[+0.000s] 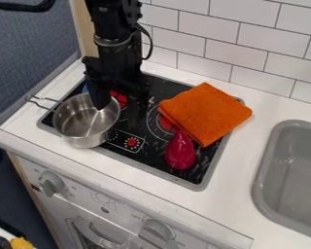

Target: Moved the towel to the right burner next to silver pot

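At the near edge, two grey knobs, a left one [51,184] and a right one [157,231], stick out from the white front panel [96,199]; something yellow [20,243] shows in the near left corner. Beyond the panel, the grey sink [271,141] is set into the white counter [246,168] on the right, its basin rounded at the corners. On the black stove [203,175], a dark pink, teardrop-shaped object [181,153] lies with its narrow end at the towel's near edge. The silver pot [80,138] sits upright on the left part of the stove, its mouth facing up and its wire handle [36,102] pointing out to the left; bright reflections streak its inner wall. The black gripper [122,103] hangs down at the pot's far right side, its jaws parted around a gap where a red burner marking [119,98] shows; one finger reaches over the pot's mouth. The orange towel [207,114] lies across the right burner [164,123], covering part of it, overlapping the stove's right edge and well apart from the pot. White wall tiles [236,56] rise behind.
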Robot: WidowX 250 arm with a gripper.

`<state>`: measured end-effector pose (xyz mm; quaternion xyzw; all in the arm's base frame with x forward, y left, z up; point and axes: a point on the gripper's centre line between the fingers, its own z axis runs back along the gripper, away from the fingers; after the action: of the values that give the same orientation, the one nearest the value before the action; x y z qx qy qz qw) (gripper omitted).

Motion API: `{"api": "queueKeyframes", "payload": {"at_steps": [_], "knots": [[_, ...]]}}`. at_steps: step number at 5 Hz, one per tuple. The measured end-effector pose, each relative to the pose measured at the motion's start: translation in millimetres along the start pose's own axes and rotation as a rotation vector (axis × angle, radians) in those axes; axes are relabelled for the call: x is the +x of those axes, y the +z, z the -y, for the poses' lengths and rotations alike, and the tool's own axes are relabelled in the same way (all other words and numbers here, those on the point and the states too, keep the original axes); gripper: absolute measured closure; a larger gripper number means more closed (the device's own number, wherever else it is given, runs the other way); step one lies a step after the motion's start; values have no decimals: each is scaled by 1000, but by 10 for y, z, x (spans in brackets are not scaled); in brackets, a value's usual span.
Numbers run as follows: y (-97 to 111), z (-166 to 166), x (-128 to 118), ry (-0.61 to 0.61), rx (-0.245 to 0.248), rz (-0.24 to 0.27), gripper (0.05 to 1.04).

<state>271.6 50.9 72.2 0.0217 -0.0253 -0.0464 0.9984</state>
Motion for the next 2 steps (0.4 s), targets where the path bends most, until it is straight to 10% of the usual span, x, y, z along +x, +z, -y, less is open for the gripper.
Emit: {"api": "queueKeyframes", "payload": {"at_steps": [2], "knots": [[-34, 171, 289, -50, -32, 28, 78]]}}
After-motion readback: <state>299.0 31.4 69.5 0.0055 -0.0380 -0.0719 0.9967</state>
